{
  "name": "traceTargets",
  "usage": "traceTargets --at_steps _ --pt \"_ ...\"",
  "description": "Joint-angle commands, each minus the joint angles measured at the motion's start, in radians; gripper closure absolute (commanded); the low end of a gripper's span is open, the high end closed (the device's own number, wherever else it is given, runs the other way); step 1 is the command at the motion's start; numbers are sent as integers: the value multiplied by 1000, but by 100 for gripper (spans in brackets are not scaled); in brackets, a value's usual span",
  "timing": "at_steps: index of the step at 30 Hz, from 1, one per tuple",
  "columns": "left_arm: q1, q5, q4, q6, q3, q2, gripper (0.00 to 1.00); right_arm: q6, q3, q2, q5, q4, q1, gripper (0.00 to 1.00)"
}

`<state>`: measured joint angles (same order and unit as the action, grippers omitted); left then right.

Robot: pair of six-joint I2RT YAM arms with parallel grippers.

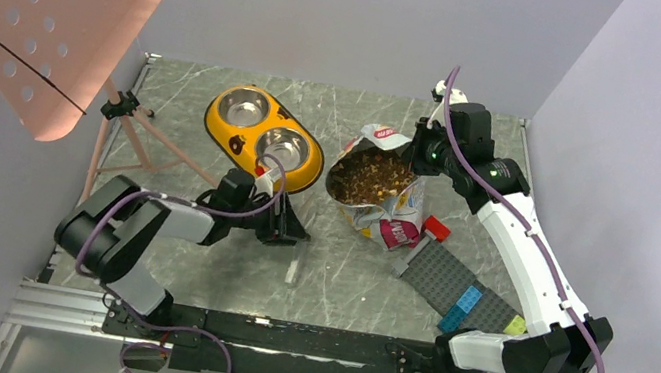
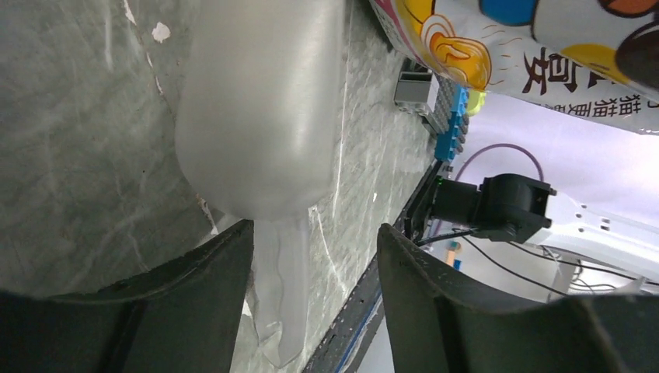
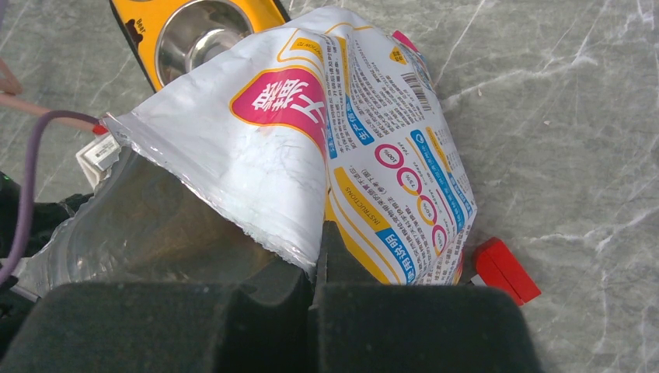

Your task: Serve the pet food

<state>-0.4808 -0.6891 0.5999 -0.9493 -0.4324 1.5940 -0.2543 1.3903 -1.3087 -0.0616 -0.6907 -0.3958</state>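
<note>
Grey marble desk point(image 1: 340, 285). Kibble point(image 1: 371, 175) all inside open bag point(image 1: 393, 225), mid-right. Both steel cups point(image 1: 283, 148) of yellow bowl point(image 1: 262, 128) empty. Right fingers point(image 3: 272, 299) pinched shut on bag rim. Left fingers point(image 2: 210, 280) spread apart astride handle of clear scoop point(image 2: 260, 109) lying flat, gripping nothing. Nothing served yet; scooping and pouring left, by the look.

A translucent plastic scoop point(image 2: 260, 116) is lying on the grey marble worktop point(image 2: 78, 155), its handle reaching down between the parted jaws of the left gripper point(image 2: 315, 233). The printed bag point(image 2: 544, 47) is showing at upper right, near a grey-and-blue brick plate point(image 2: 435, 105).
</note>
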Motion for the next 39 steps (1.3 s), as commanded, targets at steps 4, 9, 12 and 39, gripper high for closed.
traceTargets --at_steps 4,9,12,39 --pt "-93 215 -504 267 -113 -190 30 -9 54 62 -14 -20 7 100" --pt "-221 423 -562 269 -140 -233 12 -15 47 61 -16 -22 7 100" --pt "-323 585 -583 270 -164 -216 12 -24 42 59 -23 -23 6 100" --pt "-843 1679 -118 137 -14 219 54 -11 -212 142 -25 125 5 100"
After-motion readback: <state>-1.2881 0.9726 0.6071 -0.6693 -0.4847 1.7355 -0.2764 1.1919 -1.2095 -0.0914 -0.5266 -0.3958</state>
